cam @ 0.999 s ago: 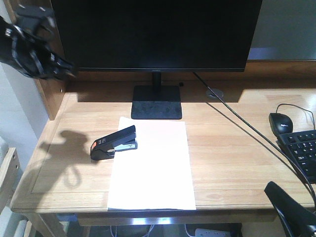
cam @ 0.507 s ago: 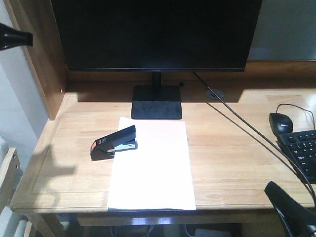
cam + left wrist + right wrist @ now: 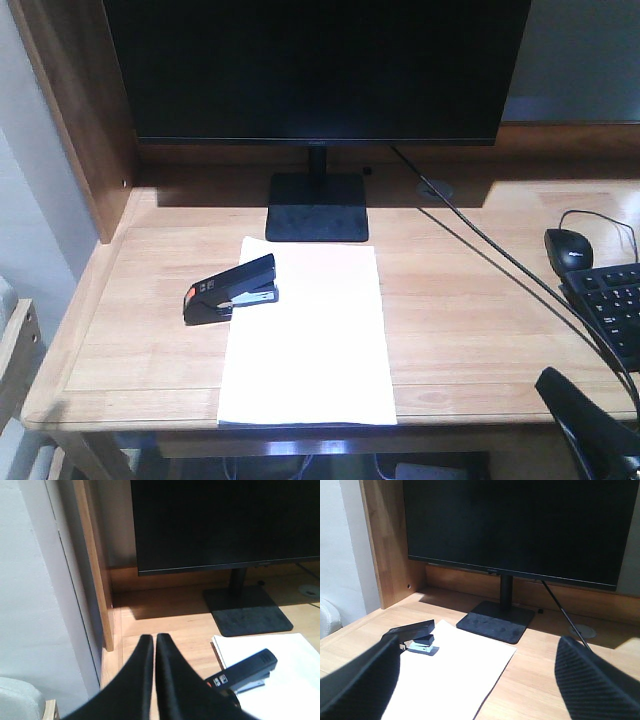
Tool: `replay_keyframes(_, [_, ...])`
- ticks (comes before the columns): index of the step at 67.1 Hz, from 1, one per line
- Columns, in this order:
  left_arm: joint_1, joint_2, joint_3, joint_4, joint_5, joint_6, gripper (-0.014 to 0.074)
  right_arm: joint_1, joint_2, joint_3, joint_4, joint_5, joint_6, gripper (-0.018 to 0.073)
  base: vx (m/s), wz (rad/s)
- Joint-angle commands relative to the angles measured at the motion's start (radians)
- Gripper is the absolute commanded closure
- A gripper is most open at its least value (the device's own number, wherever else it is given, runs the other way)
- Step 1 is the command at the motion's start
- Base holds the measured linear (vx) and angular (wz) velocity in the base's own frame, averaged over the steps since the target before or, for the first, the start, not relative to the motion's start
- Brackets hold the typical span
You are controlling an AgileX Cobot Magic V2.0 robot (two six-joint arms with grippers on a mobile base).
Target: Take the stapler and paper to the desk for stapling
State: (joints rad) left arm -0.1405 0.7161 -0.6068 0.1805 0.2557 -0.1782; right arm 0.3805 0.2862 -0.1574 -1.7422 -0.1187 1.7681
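Note:
The black stapler (image 3: 230, 290) with an orange-red end lies on the light-wood desk (image 3: 480, 320), its front end resting on the left edge of the white paper (image 3: 310, 340). The sheet lies flat in front of the monitor base. In the left wrist view my left gripper (image 3: 151, 638) is shut and empty, off the desk's left front corner, with the stapler (image 3: 244, 670) and the paper (image 3: 285, 680) to its right. My right gripper (image 3: 480, 645) is open and empty off the desk's front right, the stapler (image 3: 415, 631) well beyond its left finger. One right finger (image 3: 578, 412) shows at the front right.
A large dark monitor (image 3: 315, 70) on a black base (image 3: 317, 206) fills the back. A black mouse (image 3: 567, 247) and keyboard (image 3: 615, 305) sit at the right, crossed by a black cable (image 3: 500, 262). A brown wood side panel (image 3: 80, 110) walls the left.
My left arm has pulled out of the front view past the upper left, and its shadow has left the desk. Stapler, paper and right gripper have not moved.

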Motion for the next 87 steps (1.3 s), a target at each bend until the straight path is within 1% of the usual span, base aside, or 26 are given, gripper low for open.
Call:
replay_keyframes(1, [-0.006,-0.122,0.063,-0.003,-0.094,-0.012,0.0603,-0.004,0.007,-0.027,-0.047,0.014,-0.005,-0.0032,0.00,0.00])
replay_keyframes(7, [-0.006,-0.259,0.148,-0.003,-0.094,-0.012,0.0603,-0.004,0.007,-0.027,-0.047,0.014,-0.005,-0.0032,0.00,0.00])
replay_keyframes(19, [-0.006,-0.456,0.251,-0.009,-0.069,-0.022,0.0603,-0.004,0.007,-0.027,-0.047,0.014,-0.005,-0.0032,0.00,0.00])
replay_keyframes(26, [-0.006,-0.552,0.296,-0.058,0.009,-0.025,0.0603,-0.004,0.007,-0.027,-0.047,0.014,-0.005,-0.0032,0.00,0.00])
replay_keyframes(32, [-0.006,-0.607,0.312,-0.065,0.056,-0.025,0.0603,-0.004,0.007,-0.027,-0.047,0.014,-0.005,-0.0032,0.00,0.00])
replay_keyframes(75, [-0.006,-0.624,0.314,-0.064,0.074,-0.025,0.0603,-0.004,0.007,-0.027,-0.048,0.015,-0.007,-0.0032,0.00,0.00])
replay_keyframes(79, [-0.006,-0.624,0.314,-0.064,0.074,-0.025,0.0603,-0.004,0.007,-0.027,-0.048,0.031,-0.016,-0.0032,0.00,0.00])
replay_keyframes(85, [-0.006,-0.624,0.314,-0.064,0.074,-0.025,0.0603,-0.004,0.007,-0.027,-0.048,0.053,-0.012,-0.0012,0.00,0.00])
replay_keyframes(87, [-0.006,-0.624,0.314,-0.064,0.074,-0.025,0.0603,-0.004,0.007,-0.027,-0.047,0.056,-0.008,0.0011,0.00,0.00])
